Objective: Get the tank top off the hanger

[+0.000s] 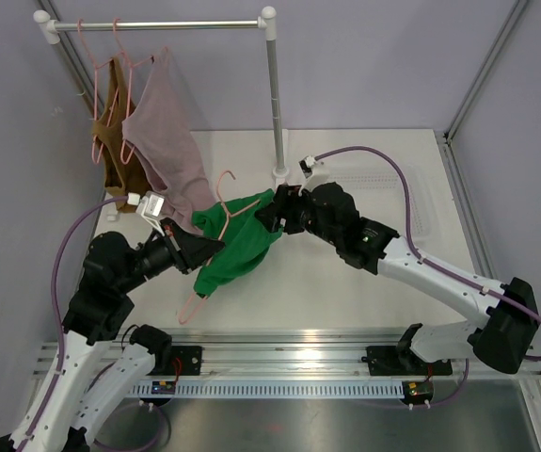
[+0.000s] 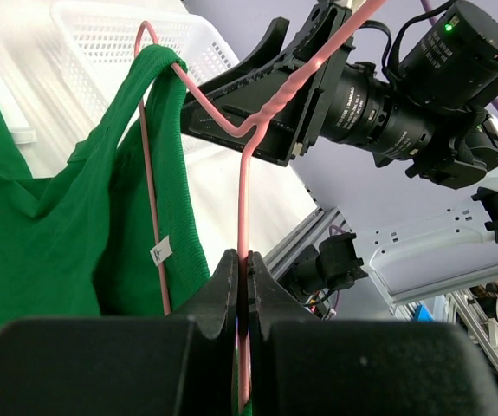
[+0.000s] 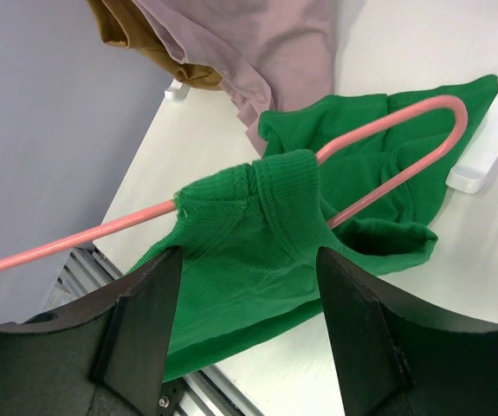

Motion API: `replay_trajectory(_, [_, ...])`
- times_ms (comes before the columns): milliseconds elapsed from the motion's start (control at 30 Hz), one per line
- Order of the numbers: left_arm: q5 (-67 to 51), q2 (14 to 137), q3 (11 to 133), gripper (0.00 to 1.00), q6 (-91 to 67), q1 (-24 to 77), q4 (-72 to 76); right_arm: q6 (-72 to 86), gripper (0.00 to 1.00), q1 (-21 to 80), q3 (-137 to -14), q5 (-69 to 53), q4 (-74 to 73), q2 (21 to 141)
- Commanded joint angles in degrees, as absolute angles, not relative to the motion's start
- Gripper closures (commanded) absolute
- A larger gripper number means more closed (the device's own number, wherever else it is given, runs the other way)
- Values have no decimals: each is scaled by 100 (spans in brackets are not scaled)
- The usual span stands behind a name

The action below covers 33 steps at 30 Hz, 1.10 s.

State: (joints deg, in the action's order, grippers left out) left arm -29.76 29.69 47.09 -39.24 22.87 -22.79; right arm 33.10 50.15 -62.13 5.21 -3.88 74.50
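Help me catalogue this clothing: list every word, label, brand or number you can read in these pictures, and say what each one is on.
No text is readable in any of the three views.
The white tag sewn inside the green tank top carries a faint mark that is too small to read.
No print shows on the other clothes, the hangers or the arms.

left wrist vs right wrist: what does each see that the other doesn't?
Left wrist only: left hand shut on the pink hanger, white basket, a white tag. Right wrist only: brown garment, mauve garment, the hanger's rounded end. Both: green tank top, the hanger, right hand open around a strap.
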Motion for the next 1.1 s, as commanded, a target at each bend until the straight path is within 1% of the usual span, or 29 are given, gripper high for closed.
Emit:
replay_trajectory(0, [-3111, 2971, 4729, 100, -3938, 2312, -1934, 3006, 29, 5071, -6574, 800, -70, 7479])
replay_trajectory(67, [-3076, 3014, 4720, 100, -3920, 2320, -1934, 2944, 28, 5071, -6557, 730, 184, 7471])
replay_trajectory(167, [-3111, 3067, 4720, 100, -3911, 2312, -1916, 2944, 23, 5071, -6521, 747, 229, 7471])
replay_trajectory(267, [-3103, 3076, 4737, 100, -3885, 2312, -1898, 2927, 21, 5071, -6548, 774, 237, 7532])
replay_trajectory(333, [-3111, 3102, 4790, 100, -3850, 2312, -1960, 2944, 21, 5063, -6565, 765, 272, 7567])
replay_trajectory(400, [-3138, 3111, 4816, 100, -3858, 2312, -1960, 2927, 25, 5071, -6688, 905, 176, 7690])
replay_trajectory(433, [-3146, 3103, 4834, 100, -3858, 2312, -1960, 2866, 28, 5071, -6732, 984, 115, 7725])
replay_trajectory(467, [-3155, 3085, 4851, 100, -3858, 2312, -1977, 2839, 37, 5071, -6767, 1150, 36, 7795])
replay_trajectory(533, [-3155, 3076, 4913, 100, -3824, 2312, -2039, 2752, 48, 5071, -6794, 1291, 26, 7822])
replay_trajectory(567, [-3155, 3067, 4930, 100, -3806, 2312, -2074, 2734, 57, 5071, -6794, 1440, 26, 7822])
replay_trajectory(600, [-3147, 3067, 4939, 100, -3797, 2320, -2092, 2716, 62, 5071, -6777, 1476, 26, 7814])
replay_trajectory(667, [-3155, 3059, 4966, 100, -3771, 2312, -2127, 2646, 67, 5063, -6767, 1608, 35, 7805])
replay_trajectory(700, [-3155, 3059, 4966, 100, -3771, 2312, -2136, 2619, 73, 5071, -6768, 1634, -156, 7822])
replay_trajectory(767, [-3155, 3076, 4983, 100, -3727, 2312, -2180, 2540, 86, 5071, -6794, 1722, -202, 7857])
replay_trajectory(800, [-3147, 3067, 4992, 100, -3700, 2312, -2206, 2523, 100, 5080, -6811, 1749, -228, 7866])
replay_trajectory(933, [-3006, 3094, 5071, 100, -3403, 2312, -2547, 2356, 100, 5071, -6829, 1959, -404, 7831])
replay_trajectory(1067, [-3146, 3208, 5317, 100, -2963, 2312, -3075, 2048, 100, 4949, -6934, 2661, -824, 7796])
